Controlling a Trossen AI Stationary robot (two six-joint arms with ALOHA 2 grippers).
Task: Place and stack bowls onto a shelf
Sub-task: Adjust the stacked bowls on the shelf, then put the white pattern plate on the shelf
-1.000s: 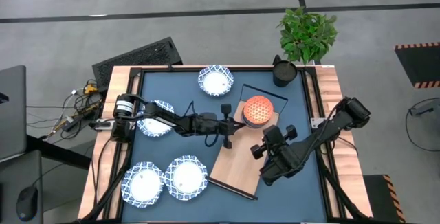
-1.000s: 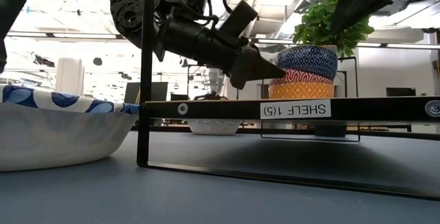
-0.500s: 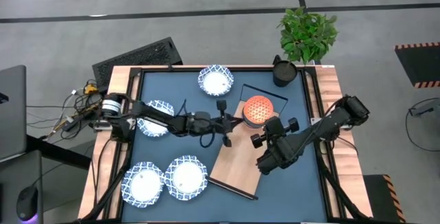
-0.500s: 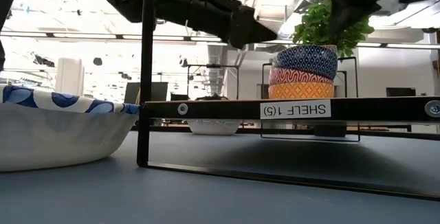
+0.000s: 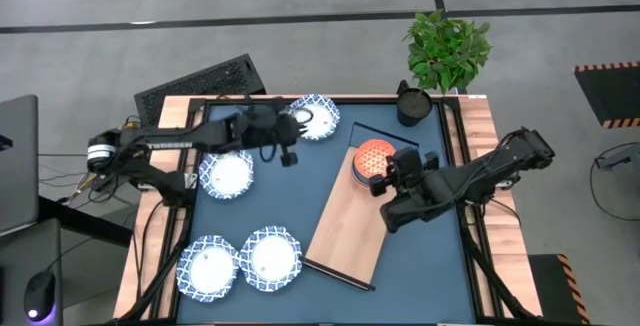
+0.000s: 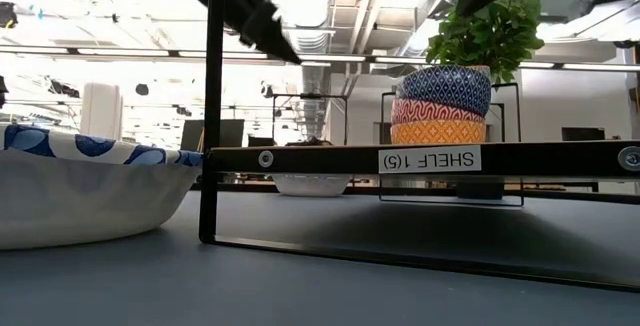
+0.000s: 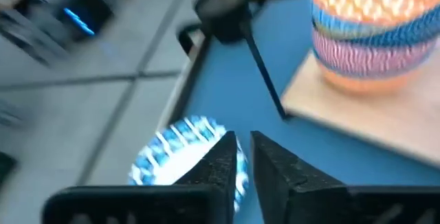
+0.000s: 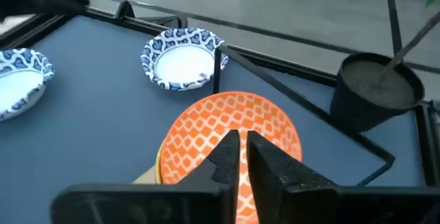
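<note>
Right gripper (image 5: pixel 388 180), fingers nearly together & empty, hovers just beside the bowl stack (image 5: pixel 373 159) at the shelf (image 5: pixel 350 228) far end, left gripper (image 5: pixel 288 156), near-closed, empty, sits by the top white bowl (image 5: pixel 314 118) on the bench (image 5: pixel 300 201) — a clip from the right arm could topple that stack.

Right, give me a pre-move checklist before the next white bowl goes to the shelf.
1. Stack of small bowls sits on the shelf: ok.
2. Free board space on the shelf beside the stack: ok.
3. Left gripper empty, fingers nearly together: ok.
4. Left gripper near the far white bowl: ok; contact cannot tell.
5. Right gripper clear of the stack: cannot tell; it hangs close beside it, holding nothing.
6. Three other white bowls, such as the one at, still on the table: not ok, still to place.
</note>
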